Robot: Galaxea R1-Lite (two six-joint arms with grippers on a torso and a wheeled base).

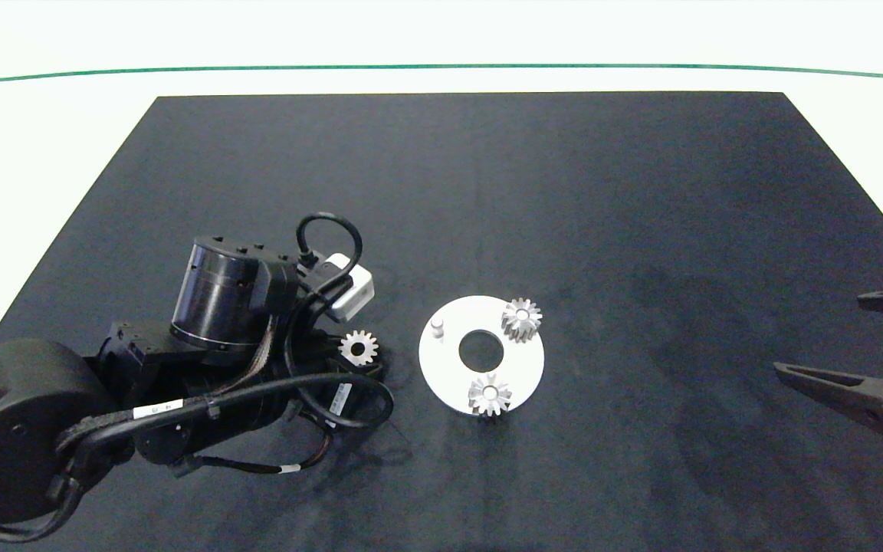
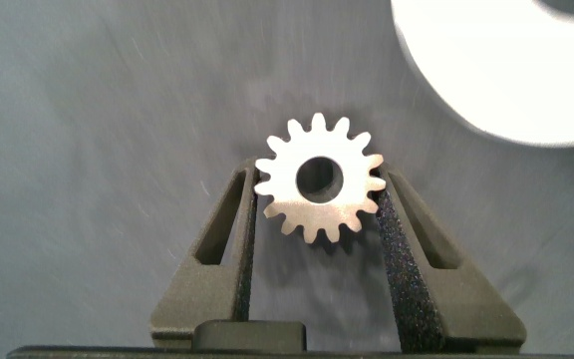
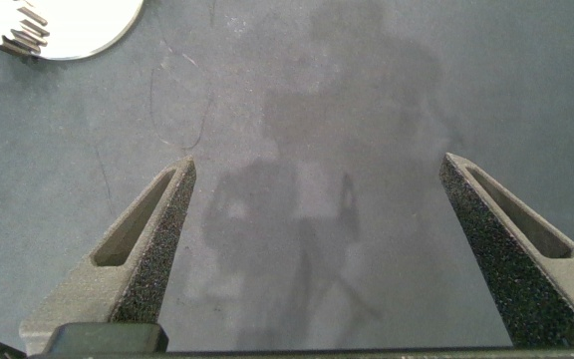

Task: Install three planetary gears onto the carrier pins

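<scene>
The white disc lies on the black mat right of centre. Two planetary gears sit on carrier pins: one at the disc's far right, one at its near edge. A third pin stands bare at the disc's left. A third silver gear is just left of the disc, and my left gripper is shut on it, with a foam pad against its teeth on each side. My right gripper is open at the mat's right edge, with nothing between its fingers.
A black mat covers the white table, with a green line along the far side. The left arm's body and cables fill the mat's near left. The right wrist view shows the disc's rim and one gear.
</scene>
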